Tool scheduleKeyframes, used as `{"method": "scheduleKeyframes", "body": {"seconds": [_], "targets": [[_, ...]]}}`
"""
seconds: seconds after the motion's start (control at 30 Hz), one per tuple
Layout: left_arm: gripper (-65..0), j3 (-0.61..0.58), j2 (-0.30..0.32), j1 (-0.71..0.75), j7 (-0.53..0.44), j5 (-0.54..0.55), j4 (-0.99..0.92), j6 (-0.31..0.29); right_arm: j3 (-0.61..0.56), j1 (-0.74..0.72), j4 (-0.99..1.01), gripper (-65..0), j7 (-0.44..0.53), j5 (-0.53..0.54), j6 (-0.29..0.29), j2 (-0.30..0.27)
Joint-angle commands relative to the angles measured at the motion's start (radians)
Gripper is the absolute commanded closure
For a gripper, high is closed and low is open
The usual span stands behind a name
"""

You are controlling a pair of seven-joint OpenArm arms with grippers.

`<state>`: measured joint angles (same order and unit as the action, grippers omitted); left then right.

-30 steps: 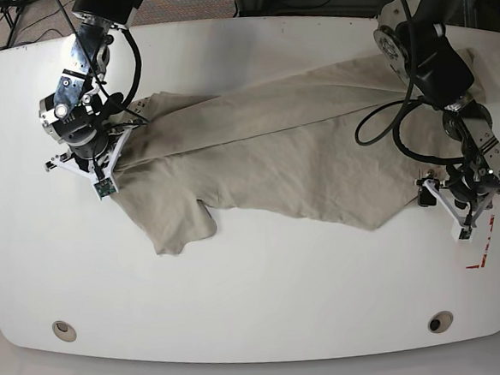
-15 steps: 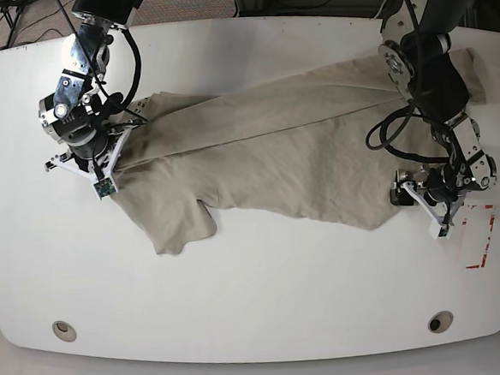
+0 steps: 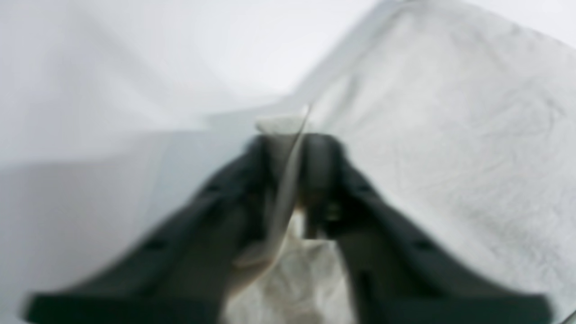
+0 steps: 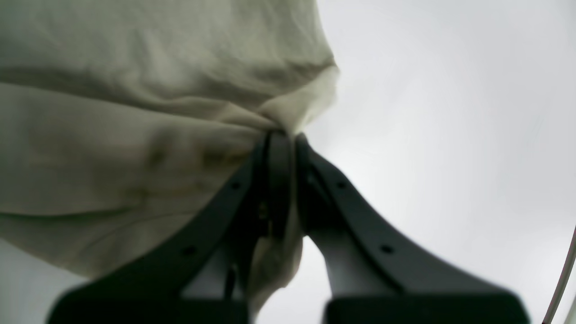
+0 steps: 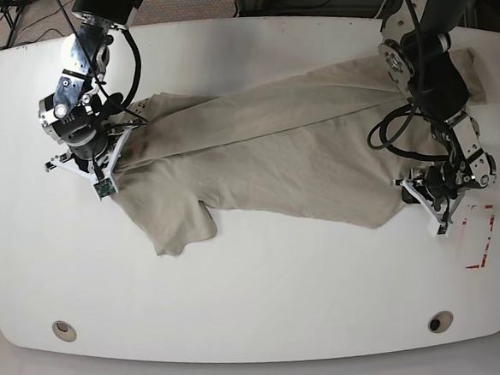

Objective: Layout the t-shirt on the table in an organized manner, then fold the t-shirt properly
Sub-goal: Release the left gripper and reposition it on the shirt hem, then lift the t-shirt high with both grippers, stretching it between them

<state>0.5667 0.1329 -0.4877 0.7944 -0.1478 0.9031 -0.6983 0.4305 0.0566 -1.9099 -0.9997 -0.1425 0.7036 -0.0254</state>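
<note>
- Desk [image 5: 258, 307]: white, smooth and wide, bare on the far side of both pincers, so plenty of room to draw cloth outward.
- T-shirt [image 5: 273, 151]: beige, spread crookedly between the two pincers, creased lengthwise. One sleeve lies flat on the desk below the right pincer; another part of the cloth is tucked behind the left arm, above the left pincer.
- Right pincer [image 4: 283, 139]: clamped tight on a bunched fold of the t-shirt. Cloth billows off to one side of the fingers, with plain desk on the other.
- Left pincer [image 3: 288, 135]: narrow, with a thin edge of cloth standing between the fingers, seemingly pinched at the lower corner of the t-shirt. Too blurred to judge how deep the bite is.
- Step in hand, as judged: stretching the t-shirt flat before any fold.
- Pull the pincers apart slowly and evenly, away from each other, low over the desk.
- Stop once the lengthwise creases between the pincers go taut; more pull risks tearing the thin edge out of the left pincer.
- Keep the right pincer steady as the anchor; the bunched hold there looks the surer of the two.
- Watch the sleeve below the right pincer: drag it along flat, not folded under.
</note>
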Motion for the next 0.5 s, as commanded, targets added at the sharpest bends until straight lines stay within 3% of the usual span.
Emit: {"method": "scheduleKeyframes", "body": {"seconds": [0.0, 0.33, 0.47], "targets": [[0.0, -0.003, 0.009, -0.027, -0.007, 0.003, 0.017, 0.0, 0.0, -0.014, -0.017, -0.2, 0.015, 0.004, -0.005, -0.008], [0.0, 0.022, 0.004, 0.013, 0.001, 0.007, 0.222, 0.0, 0.0, -0.016, -0.023, -0.2, 0.015, 0.004, -0.005, -0.008], [0.0, 0.022, 0.004, 0.024, 0.069, 0.009, 0.337, 0.0, 0.003, -0.037, -0.024, -0.2, 0.015, -0.001, -0.005, -0.009]]}}
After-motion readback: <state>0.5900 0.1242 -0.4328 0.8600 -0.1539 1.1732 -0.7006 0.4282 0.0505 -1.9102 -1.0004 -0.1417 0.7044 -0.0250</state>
